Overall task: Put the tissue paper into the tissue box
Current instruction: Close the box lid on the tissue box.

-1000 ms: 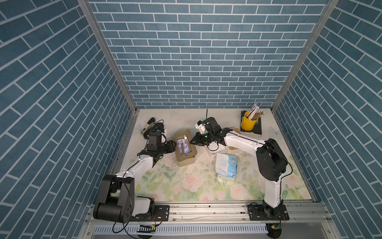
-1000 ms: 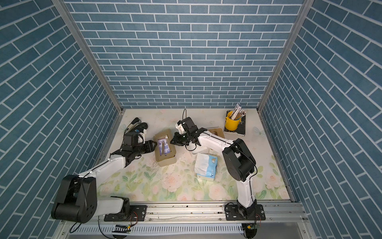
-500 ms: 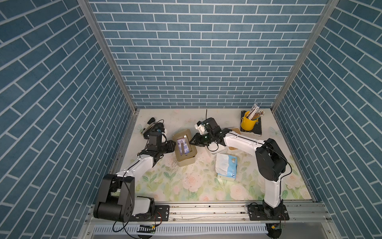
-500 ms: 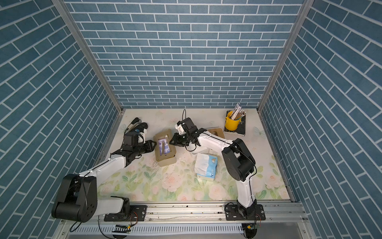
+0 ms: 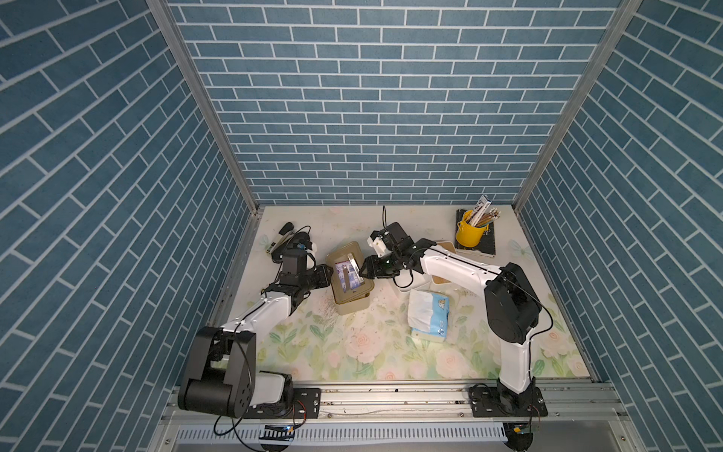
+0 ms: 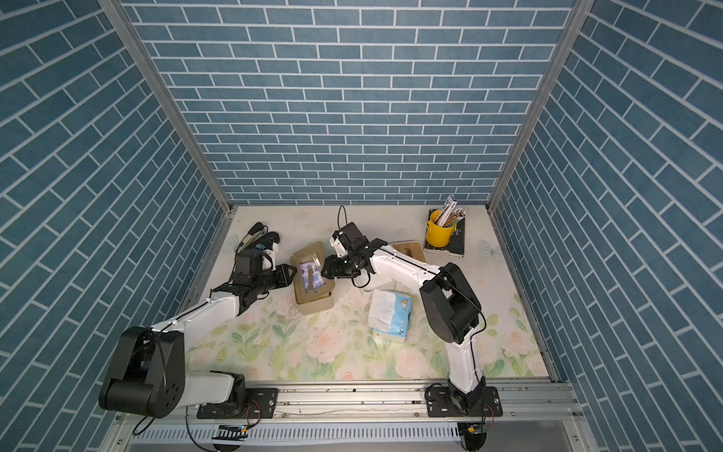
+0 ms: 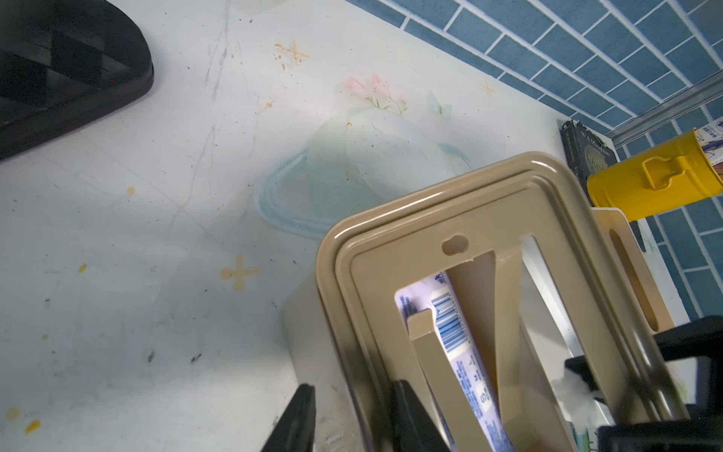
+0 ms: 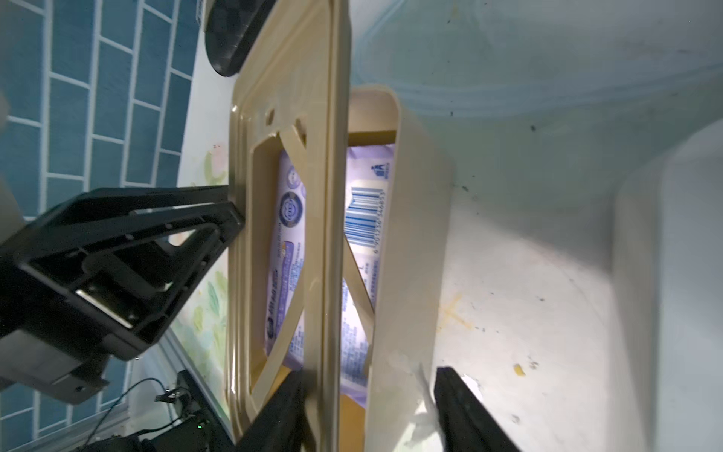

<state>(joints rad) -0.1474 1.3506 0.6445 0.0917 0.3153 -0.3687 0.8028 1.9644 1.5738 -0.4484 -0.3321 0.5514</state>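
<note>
Tissue paper shows here as two packs. Nearest the front edge of the tabletop (image 5: 352, 352), right of centre, a blue-and-white pack (image 5: 428, 315) lies flat and loose, its white end rumpled, with neither arm touching it. Beyond it, toward the middle left, the second pack (image 5: 346, 276) lies inside the tan tissue box (image 5: 352, 307). It is purple and white with a barcode, and its wrapper looks smooth and whole. It runs most of the box's length and shows through the cut-out of the lid (image 7: 489, 203).

That lid is a frame crossed by slanted bars. In the right wrist view it stands edge-on, raised off the box body along one side rather than seated.

The left gripper (image 5: 328, 274) has its jaws drawn narrow across the box's rim on the side facing the tabletop's left edge, apparently clamping it steady. The right gripper (image 5: 365, 270) reaches in from the opposite side. Its jaws stand wide, one finger on either side of the lid edge and box wall, gripping nothing.

I judge the loading done for this pack and the closing of the lid in hand. The next move calls for pressing the lid down flush while the box is held, without pinching the wrapper.

Farther back, a cream box (image 6: 409, 249) with a slotted wooden top sits behind the right arm. A yellow cup (image 5: 467, 235) stands on a dark book (image 5: 487, 244) in the far right corner.
</note>
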